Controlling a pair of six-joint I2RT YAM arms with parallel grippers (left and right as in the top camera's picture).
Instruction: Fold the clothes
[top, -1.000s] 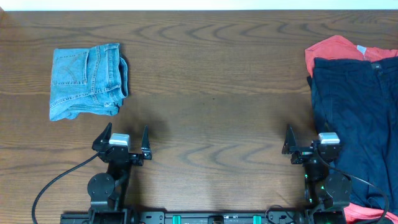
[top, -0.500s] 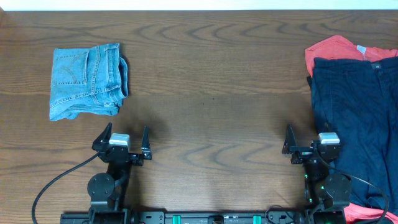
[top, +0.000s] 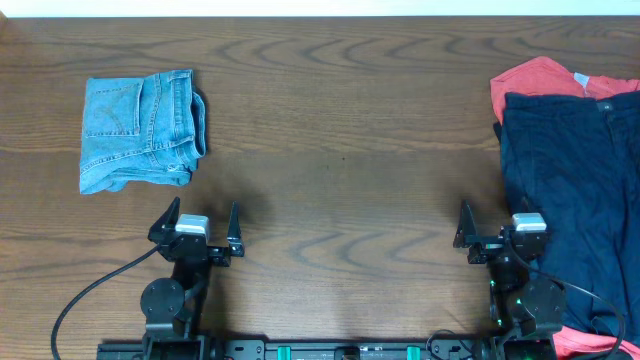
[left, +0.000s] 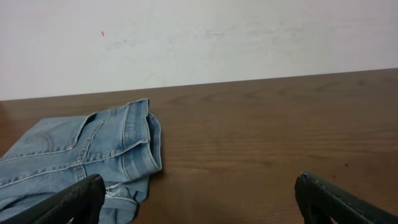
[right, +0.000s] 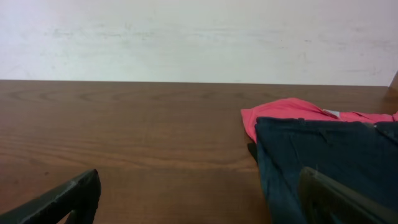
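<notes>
Folded light-blue jeans (top: 138, 128) lie at the far left of the table; they also show in the left wrist view (left: 81, 155). A dark navy garment (top: 575, 190) lies unfolded at the right, on top of a red garment (top: 535, 76); both show in the right wrist view, the navy garment (right: 323, 155) in front of the red garment (right: 280, 115). My left gripper (top: 200, 222) is open and empty near the front edge, below the jeans. My right gripper (top: 487, 224) is open and empty, its right finger next to the navy garment's left edge.
The brown wooden table (top: 340, 150) is bare between the two piles. A white wall (left: 199, 37) stands behind the table's far edge. A black cable (top: 85, 295) runs from the left gripper.
</notes>
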